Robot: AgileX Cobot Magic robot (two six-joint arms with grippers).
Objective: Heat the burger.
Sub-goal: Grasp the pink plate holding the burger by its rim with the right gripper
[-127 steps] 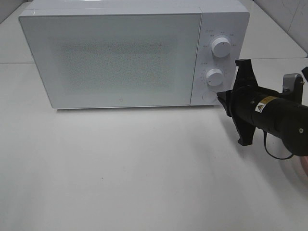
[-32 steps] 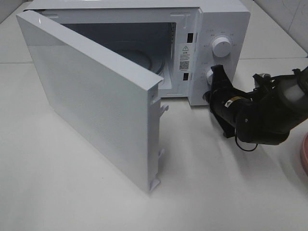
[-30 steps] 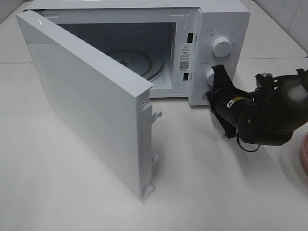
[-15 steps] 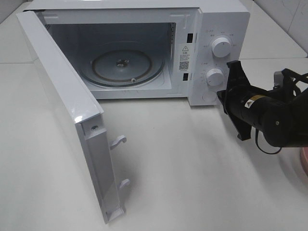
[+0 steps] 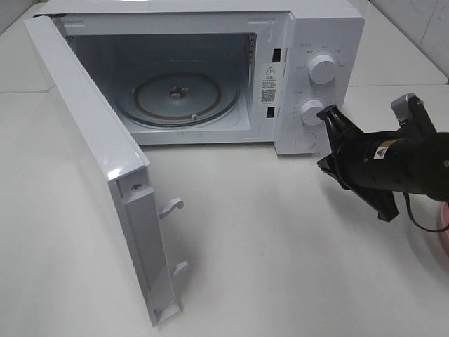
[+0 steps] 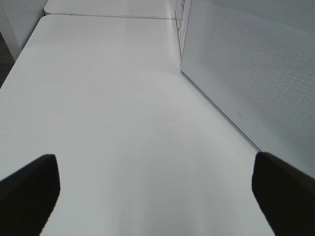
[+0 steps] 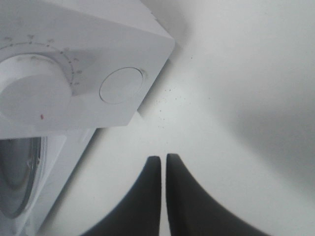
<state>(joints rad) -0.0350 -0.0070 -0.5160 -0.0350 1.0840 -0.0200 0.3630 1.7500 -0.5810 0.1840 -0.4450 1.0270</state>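
1. right pincer [image 7: 163,160]: tips together, nothing between them. It hangs just off the microwave [image 5: 330,28] front, with the round button [image 7: 121,85] and lower dial [image 7: 29,96] just ahead of it. Risk: swing it away carelessly and you may clip the dial.
2. left pincer [image 6: 155,162]: fingers wide apart, holding nothing. The open door [image 6: 246,78] stands close beside it. Risk: a sideways reach may knock the door part-shut across the cavity.
3. burger: in no view. Only a pink rim [image 5: 445,232] shows behind the right pincer. Risk: you would be reaching blind. Part the tips before descending, or you will likely shove it.
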